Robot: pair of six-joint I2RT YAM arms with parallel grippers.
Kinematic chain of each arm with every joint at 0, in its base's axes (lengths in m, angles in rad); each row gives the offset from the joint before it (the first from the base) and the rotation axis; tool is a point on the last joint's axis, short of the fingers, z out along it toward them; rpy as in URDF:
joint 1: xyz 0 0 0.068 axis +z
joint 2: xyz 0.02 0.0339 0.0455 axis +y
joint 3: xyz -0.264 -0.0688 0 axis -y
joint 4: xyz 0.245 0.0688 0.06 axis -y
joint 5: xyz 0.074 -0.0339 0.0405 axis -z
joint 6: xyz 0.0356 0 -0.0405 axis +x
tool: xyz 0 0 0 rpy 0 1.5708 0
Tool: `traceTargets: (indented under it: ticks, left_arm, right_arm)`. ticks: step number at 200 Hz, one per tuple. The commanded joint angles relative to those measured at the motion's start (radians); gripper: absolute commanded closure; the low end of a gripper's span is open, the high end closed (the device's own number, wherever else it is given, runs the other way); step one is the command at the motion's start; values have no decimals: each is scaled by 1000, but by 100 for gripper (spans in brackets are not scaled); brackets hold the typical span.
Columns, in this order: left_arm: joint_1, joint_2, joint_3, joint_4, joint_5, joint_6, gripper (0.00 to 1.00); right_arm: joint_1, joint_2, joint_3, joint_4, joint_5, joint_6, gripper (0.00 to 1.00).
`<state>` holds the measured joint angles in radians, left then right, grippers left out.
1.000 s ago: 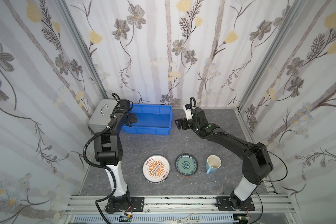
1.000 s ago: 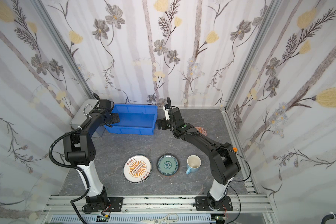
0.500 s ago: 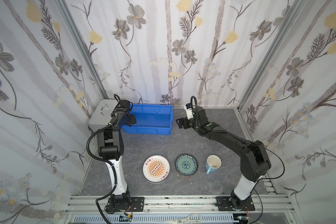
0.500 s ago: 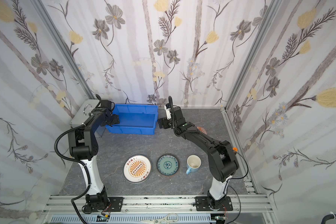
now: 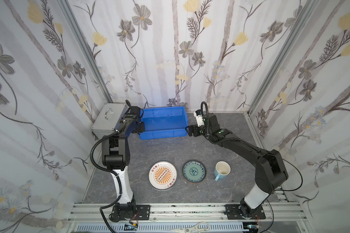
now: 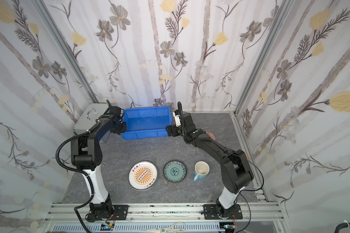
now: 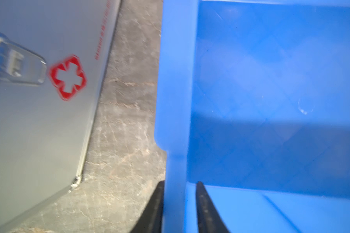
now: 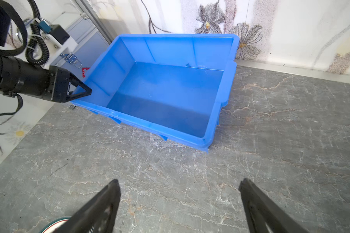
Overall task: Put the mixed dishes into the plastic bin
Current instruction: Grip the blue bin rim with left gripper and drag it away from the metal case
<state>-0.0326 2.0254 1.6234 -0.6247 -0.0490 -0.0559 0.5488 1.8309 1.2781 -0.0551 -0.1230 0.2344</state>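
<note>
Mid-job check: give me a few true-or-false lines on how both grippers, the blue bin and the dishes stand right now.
1. The left gripper has one finger on each side of the blue bin's end wall. True.
2. The right gripper is clamped on the bin's rim. False: its jaws stand wide open over the bare table, short of the bin.
3. The bin holds a plate. False: it is empty; the sunburst plate, the teal plate and the mug all sit on the table.
4. The teal plate lies between the sunburst plate and the mug. True.
</note>
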Motion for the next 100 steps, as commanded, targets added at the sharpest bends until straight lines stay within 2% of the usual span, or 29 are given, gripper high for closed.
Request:
traceTargets:
  ticks: [1, 21, 34, 65, 100]
  left_arm:
    - [-35, -60, -87, 43, -3, -8, 79]
    - [-68, -118, -185, 109, 11, -22, 80]
    - [-87, -138, -228, 135, 9, -22, 85]
    - [-125, -146, -251, 140, 31, -4, 93]
    - [-150, -147, -269, 135, 50, -25, 93]
  right_arm:
    - [0, -45, -32, -19, 7, 6, 8]
    - [1, -97, -85, -22, 11, 8, 8]
    - [1, -129, -118, -21, 16, 13, 8]
    - [8, -210, -179, -20, 24, 31, 8]
    - [11, -294, -226, -33, 35, 42, 7]
